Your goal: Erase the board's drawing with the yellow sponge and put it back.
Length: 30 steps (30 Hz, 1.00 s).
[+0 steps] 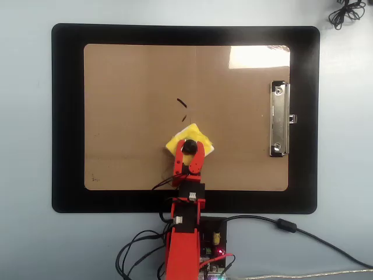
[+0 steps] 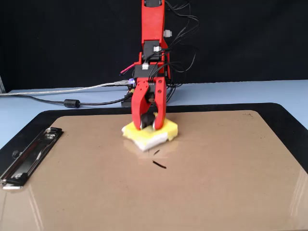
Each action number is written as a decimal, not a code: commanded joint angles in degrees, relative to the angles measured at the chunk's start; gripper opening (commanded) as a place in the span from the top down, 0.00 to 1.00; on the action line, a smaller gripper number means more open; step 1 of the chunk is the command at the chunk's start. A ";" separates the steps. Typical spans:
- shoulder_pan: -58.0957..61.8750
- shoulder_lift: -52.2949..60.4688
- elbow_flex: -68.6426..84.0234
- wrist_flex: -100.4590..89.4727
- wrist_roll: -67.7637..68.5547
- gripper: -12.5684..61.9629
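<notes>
The pincer (image 2: 148,126) is clamping the yellow sponge (image 1: 190,142) by its knob, pressing it on the board (image 1: 128,76). Faint marks of the drawing (image 2: 159,164) are lying just beside the sponge.

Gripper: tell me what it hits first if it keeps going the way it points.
The gripper points down, shut on the sponge; just below that lies the board.
</notes>
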 commanded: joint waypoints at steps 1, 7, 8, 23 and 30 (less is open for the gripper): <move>0.09 1.76 0.44 -0.97 0.18 0.94; 0.35 -26.63 -16.70 -13.36 -0.18 0.94; 0.44 -31.38 -19.95 -16.26 -0.26 0.94; -1.49 0.35 2.55 -7.21 0.00 0.94; -3.16 -32.70 -29.97 -7.91 -0.53 0.94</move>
